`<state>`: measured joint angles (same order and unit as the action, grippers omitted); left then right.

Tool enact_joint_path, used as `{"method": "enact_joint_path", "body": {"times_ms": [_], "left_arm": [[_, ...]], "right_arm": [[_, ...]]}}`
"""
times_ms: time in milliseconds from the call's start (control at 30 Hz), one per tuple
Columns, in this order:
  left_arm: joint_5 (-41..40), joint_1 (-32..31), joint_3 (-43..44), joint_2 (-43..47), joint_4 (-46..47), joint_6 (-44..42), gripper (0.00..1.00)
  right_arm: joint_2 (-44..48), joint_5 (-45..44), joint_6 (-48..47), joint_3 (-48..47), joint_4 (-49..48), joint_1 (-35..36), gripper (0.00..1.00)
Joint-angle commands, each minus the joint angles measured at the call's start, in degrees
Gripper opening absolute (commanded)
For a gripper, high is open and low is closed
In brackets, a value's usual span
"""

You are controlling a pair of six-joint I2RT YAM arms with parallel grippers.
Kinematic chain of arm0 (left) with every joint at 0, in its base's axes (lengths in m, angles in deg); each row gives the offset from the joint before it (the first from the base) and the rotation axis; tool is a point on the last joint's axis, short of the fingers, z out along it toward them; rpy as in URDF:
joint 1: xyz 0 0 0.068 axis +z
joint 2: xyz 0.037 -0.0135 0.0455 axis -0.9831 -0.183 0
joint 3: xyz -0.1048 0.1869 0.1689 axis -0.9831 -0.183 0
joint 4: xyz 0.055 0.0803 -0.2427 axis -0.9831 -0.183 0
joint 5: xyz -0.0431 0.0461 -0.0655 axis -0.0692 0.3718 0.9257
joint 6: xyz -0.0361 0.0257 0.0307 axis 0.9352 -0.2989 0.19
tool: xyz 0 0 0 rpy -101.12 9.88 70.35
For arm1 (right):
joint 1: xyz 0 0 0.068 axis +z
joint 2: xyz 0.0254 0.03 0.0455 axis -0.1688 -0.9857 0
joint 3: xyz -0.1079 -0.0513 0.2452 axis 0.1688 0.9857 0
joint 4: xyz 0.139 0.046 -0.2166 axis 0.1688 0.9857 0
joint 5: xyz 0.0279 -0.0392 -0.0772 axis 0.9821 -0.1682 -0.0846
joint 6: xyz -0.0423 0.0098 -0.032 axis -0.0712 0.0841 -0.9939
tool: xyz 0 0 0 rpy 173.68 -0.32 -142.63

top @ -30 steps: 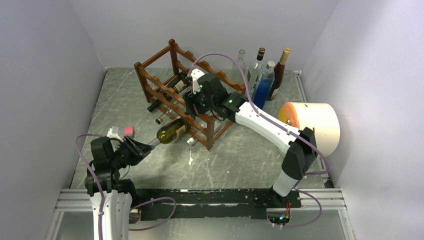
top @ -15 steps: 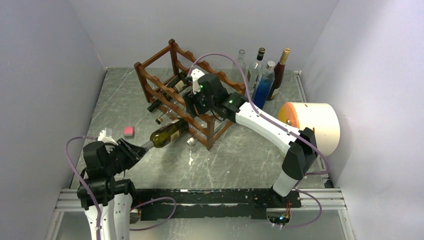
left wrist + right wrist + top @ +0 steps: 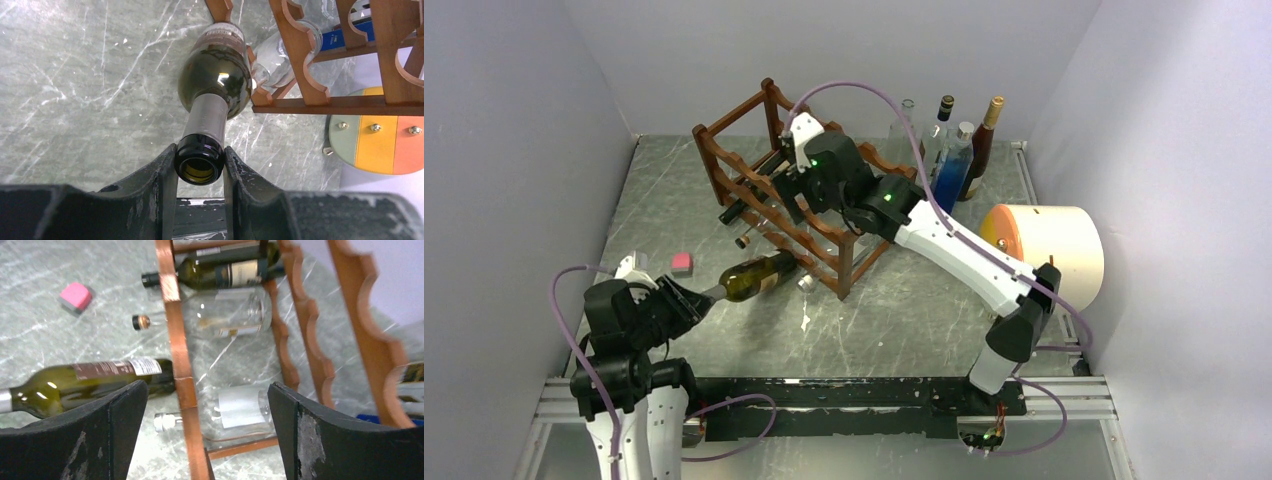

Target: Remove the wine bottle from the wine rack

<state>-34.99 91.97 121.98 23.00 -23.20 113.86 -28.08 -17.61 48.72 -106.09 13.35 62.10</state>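
Note:
A dark green wine bottle (image 3: pixel 759 275) is tilted, neck raised toward the near left. My left gripper (image 3: pixel 696 298) is shut on its neck just below the mouth; the left wrist view shows both fingers pressed on the neck (image 3: pixel 199 156) and the bottle's body (image 3: pixel 215 80) beyond. The bottle's base is at the front edge of the lowest tier of the reddish-brown wine rack (image 3: pixel 843 265), which also shows in the left wrist view (image 3: pixel 350 105). My right gripper (image 3: pixel 786 192) hovers open and empty over the rack (image 3: pixel 175 315), with the green bottle (image 3: pixel 75 382) below it on the left.
The rack holds a dark bottle (image 3: pixel 220 270) and two clear bottles (image 3: pixel 235 315) (image 3: pixel 240 412). A pink cube (image 3: pixel 682 262) lies left of the green bottle. Several bottles (image 3: pixel 949 150) stand at the back right. A large cream roll with an orange end (image 3: pixel 1049 245) lies at the right.
My left gripper has lifted the green bottle's neck a little higher. My right gripper has lifted off the rack and moved up and back.

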Motion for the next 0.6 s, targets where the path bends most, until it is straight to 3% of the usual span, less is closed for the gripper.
{"method": "enact_joint_path", "body": {"times_ms": [0, 100, 167, 367, 567], "left_arm": [[-0.7, -1.1, 4.6, -1.0, 1.0, -3.6, 0.07], [-1.1, -2.2, 5.9, -1.8, 0.7, -5.0, 0.07], [-1.3, -2.9, 6.5, -2.1, 0.9, -5.7, 0.07], [-1.8, -5.7, 7.0, -2.6, 1.3, -7.5, 0.07], [-2.0, -7.8, 7.2, -2.6, 1.4, -9.7, 0.07]], "right_arm": [[-1.1, -12.2, -4.3, -7.8, 6.4, 5.8, 0.97], [-2.4, -15.2, -4.9, -12.3, 10.0, 10.3, 0.99], [-2.6, -12.6, -6.1, -12.6, 9.2, 13.5, 0.99], [2.3, 11.2, -13.9, 5.7, -9.5, 18.9, 1.00], [1.9, 22.4, -19.7, 15.9, -24.0, 18.9, 1.00]]}}
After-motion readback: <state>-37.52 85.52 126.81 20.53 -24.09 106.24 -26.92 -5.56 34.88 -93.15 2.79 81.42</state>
